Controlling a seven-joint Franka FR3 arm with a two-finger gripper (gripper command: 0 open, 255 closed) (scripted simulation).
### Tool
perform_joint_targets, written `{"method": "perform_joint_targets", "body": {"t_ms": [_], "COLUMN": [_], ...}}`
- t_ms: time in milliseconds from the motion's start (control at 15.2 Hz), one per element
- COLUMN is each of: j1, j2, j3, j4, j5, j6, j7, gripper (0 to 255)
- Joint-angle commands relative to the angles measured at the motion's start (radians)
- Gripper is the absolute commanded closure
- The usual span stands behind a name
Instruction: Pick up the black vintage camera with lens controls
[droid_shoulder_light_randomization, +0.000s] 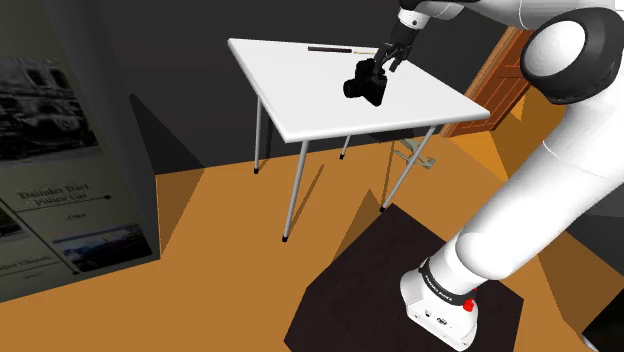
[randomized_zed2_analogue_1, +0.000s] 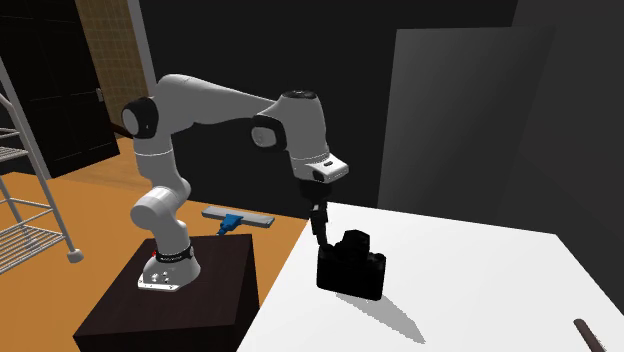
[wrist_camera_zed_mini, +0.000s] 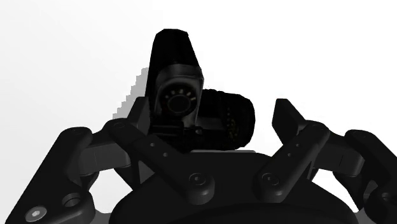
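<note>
Now the gripper (randomized_zed2_analogue_1: 321, 236) hangs low over the white table (droid_shoulder_light_randomization: 290, 95), right at the black camera (randomized_zed2_analogue_1: 351, 268). The camera looks to be resting on the table, well apart from the thin dark stick (droid_shoulder_light_randomization: 330, 47) near the far edge.

Seen from the wrist, the fingers (wrist_camera_zed_mini: 289, 121) are spread apart with the camera between them. One fingertip stands clear of the lens (wrist_camera_zed_mini: 232, 121), with a strip of white table showing in the gap. The other merges with the dark body, and I cannot tell whether it touches. Nothing is clasped, so the step in hand seems to be closing on the camera.

To do it well, the hand probably wants a small sideways shift first, since the camera sits nearer one finger than the other. Closing as it stands would likely shove the camera across the table before both sides bite. The round lens barrel may also twist under pressure. A low, gentle squeeze across the body and lens end seems safest, followed by a straight lift.
</note>
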Motion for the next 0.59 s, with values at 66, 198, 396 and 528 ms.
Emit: {"method": "perform_joint_targets", "body": {"t_ms": [66,198,396,528], "j1": [-0.039,-0.039,-0.037,-0.036], "j2": [0.103,0.102,0.103,0.104], "j3": [-0.022,-0.02,-0.019,-0.018], "j4": [0.11,0.082,0.043,0.018], "j5": [0.063,0.064,0.066,0.068], "j6": [-0.021,0.007,0.046,0.073], "j7": [-0.044,-0.046,-0.05,-0.053], "gripper": [0,0,0,0]}}
